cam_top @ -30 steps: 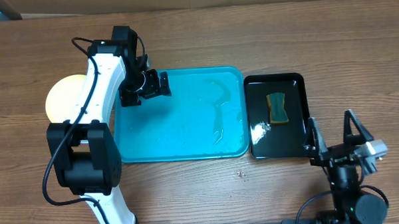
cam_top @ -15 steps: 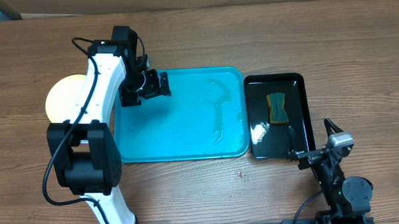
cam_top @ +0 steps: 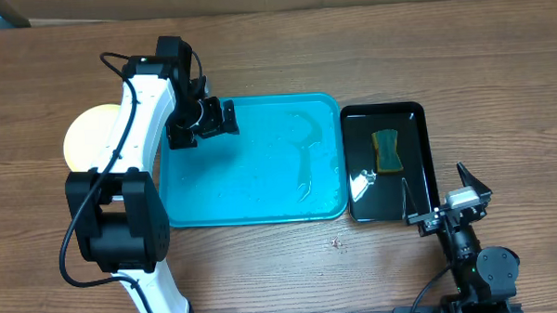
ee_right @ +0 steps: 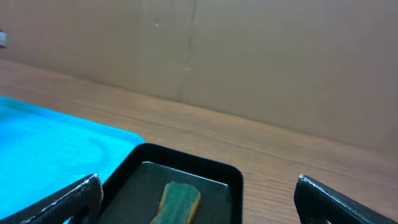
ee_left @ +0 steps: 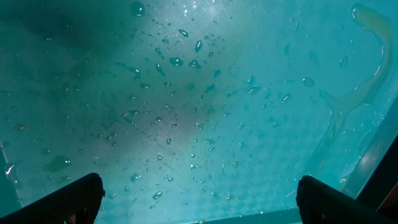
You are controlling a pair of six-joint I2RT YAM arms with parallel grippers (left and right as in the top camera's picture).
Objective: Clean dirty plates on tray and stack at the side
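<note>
Open wooden table (cam_top: 275, 45) along the far side and the near side of the turquoise tray (cam_top: 261, 199), with no bare wood between its right rim and the black tray (cam_top: 426, 114) right beside it. Left of the turquoise tray, off its rim, a pale yellow-green plate (cam_top: 85, 135), round and clean-looking on the visible part, right side hidden behind the white left arm (cam_top: 139, 106); cannot tell whether others lie beneath it. Nothing resting inside the turquoise tray: only scattered water droplets (ee_left: 186, 62) and a curved wet streak (ee_left: 367, 56) toward its right side, raised rim and rounded corners showing all round. Left gripper (ee_left: 202, 194) over the tray's far left corner, fingertips spread wide at the frame's lower corners, holding nothing. Right gripper (ee_right: 199, 196) near the black tray's near right corner, facing across it, likewise wide apart and empty. In the black tray, a green-and-yellow sponge (cam_top: 387, 150) lying flat, toward the far end. Count: one turquoise tray, one black tray, one sponge, one plate visible, two arms.
</note>
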